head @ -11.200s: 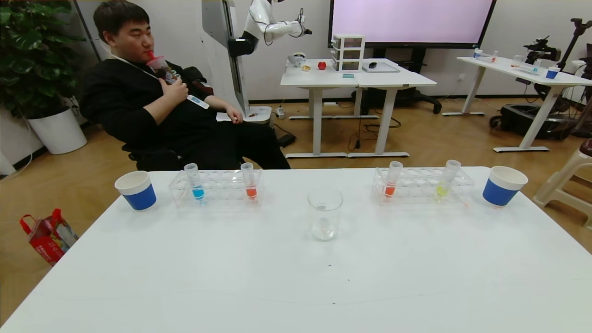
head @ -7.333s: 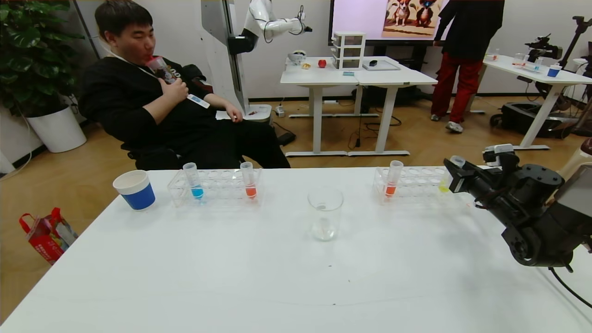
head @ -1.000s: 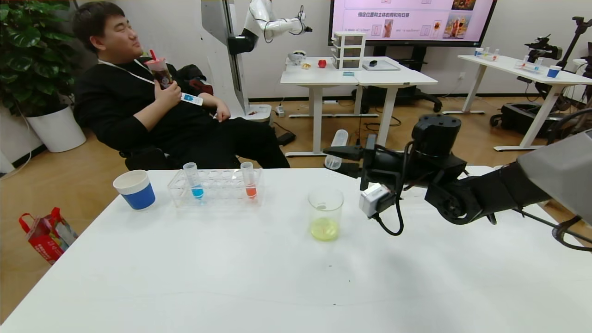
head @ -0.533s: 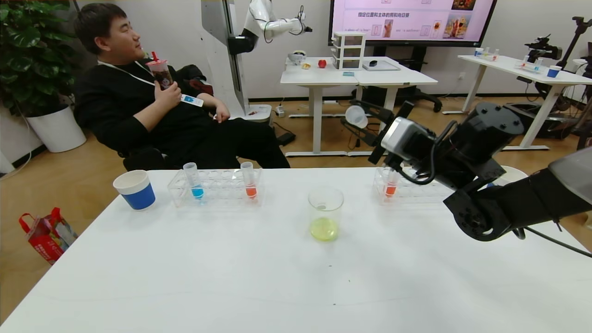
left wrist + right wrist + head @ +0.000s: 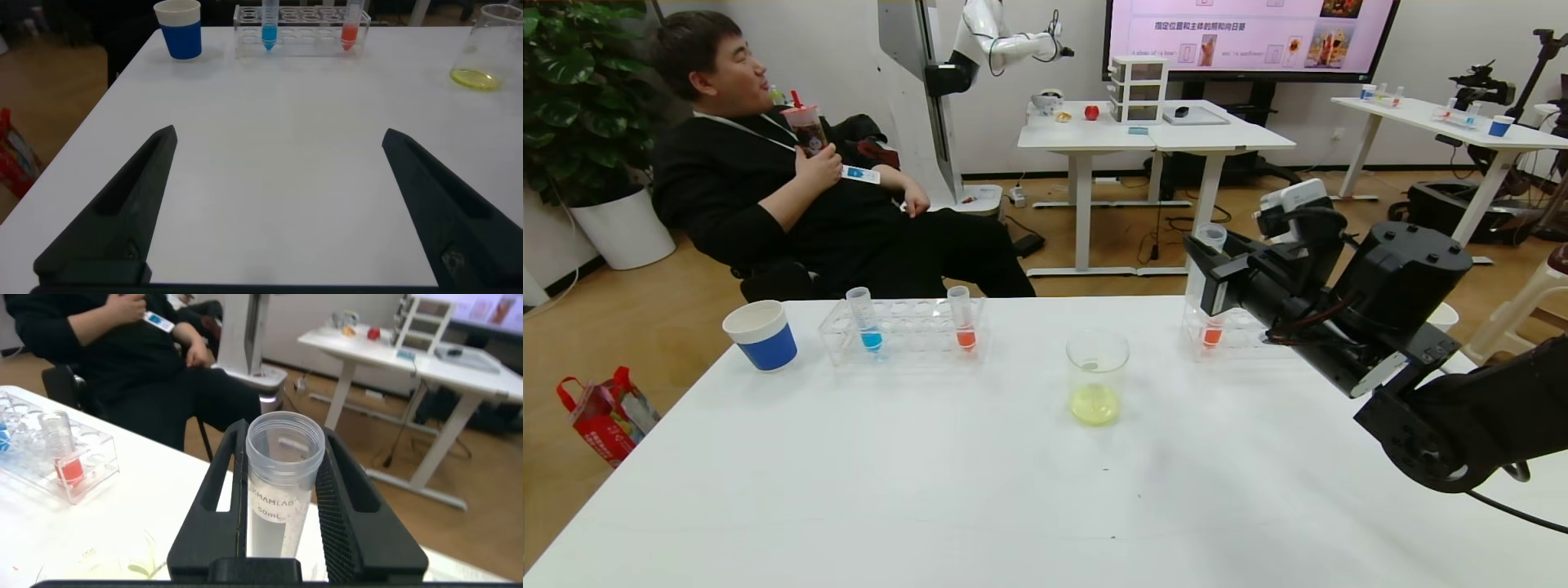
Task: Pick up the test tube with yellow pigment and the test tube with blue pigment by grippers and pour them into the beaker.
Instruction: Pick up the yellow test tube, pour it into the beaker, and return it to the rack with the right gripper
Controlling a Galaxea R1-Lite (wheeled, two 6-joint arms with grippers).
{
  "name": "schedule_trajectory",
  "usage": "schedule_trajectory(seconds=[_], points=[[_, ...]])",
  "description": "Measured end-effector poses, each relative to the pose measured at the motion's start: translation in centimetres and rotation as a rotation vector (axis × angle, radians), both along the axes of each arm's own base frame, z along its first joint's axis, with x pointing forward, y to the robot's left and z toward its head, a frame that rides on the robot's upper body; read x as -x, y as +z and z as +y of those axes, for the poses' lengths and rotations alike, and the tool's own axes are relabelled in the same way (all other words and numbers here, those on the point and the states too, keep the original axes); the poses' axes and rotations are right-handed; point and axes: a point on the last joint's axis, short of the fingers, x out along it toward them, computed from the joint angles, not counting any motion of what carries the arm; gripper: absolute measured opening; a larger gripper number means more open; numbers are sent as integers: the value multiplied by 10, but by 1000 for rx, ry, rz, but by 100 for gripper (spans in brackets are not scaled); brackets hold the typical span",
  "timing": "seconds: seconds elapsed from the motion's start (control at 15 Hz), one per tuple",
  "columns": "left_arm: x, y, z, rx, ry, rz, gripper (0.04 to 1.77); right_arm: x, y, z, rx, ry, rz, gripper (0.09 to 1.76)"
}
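Your right gripper (image 5: 1207, 263) is clamped on the emptied test tube with yellow pigment (image 5: 280, 487), upright above the right rack (image 5: 1241, 327), far right of the table (image 5: 931, 474); beaker (image 5: 1097, 377) at table centre holds a shallow yellow-green layer, so the yellow pour looks done; test tube with blue pigment (image 5: 866, 318) stands untouched in the left rack (image 5: 907, 331), far left, beside an orange-red tube (image 5: 962, 317); left gripper (image 5: 278, 204) hovers low over the near left table, fingers spread wide, holding nothing; remaining: return the empty tube, fetch and pour blue. Hidden: your right arm covers most of the right rack and the cup beyond it; the left arm is absent from the head view.
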Motion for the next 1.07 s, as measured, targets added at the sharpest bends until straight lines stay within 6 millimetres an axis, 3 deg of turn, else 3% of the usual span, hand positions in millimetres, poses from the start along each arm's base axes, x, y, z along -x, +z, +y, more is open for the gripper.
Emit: schedule_trajectory(seconds=[0.13,0.47,0.67,0.87,1.07], points=[[0,0,0,0,0,0,175,2,0,-10,-20,-54,100,51],[0,0,0,0,0,0,175,4,17,-39,-41,-73,71,51],[0,0,0,0,1,0,175,-2,20,-71,-41,-126,62,51],[0,0,0,0,0,0,175,-20,15,-109,-38,-225,64,51],[0,0,0,0,0,0,175,-51,13,-154,-44,-352,38,51]])
